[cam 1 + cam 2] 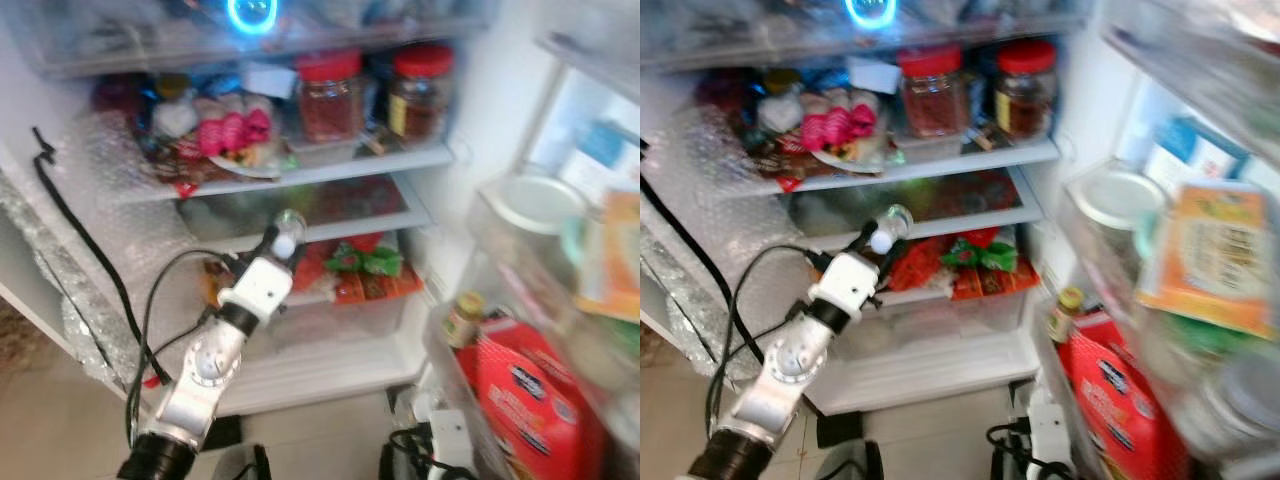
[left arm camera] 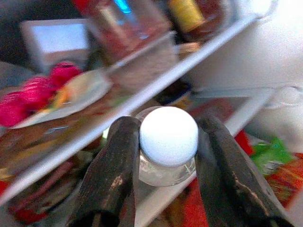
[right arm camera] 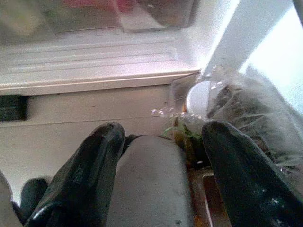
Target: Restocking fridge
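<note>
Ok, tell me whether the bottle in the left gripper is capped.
Capped: a white cap sits on the clear bottle, clamped between the left gripper fingers.

Left gripper [image 2: 168,189]: fingers [image 2: 111,179] matt black, worn and scuffed, look like rubber. Between them small bottle [image 2: 165,156], clear glossy body, smooth white cap. Left arm [image 1: 205,375]: silver metal, satin sheen. Fridge shelves [image 1: 330,170]: smooth white plastic edge. Two jars [image 1: 330,95]: clear, glossy, red plastic lids. Bubble wrap [image 1: 110,180] on fridge side wall, clear, bumpy. Red carton [image 1: 525,400] in door: glossy printed surface.
</note>
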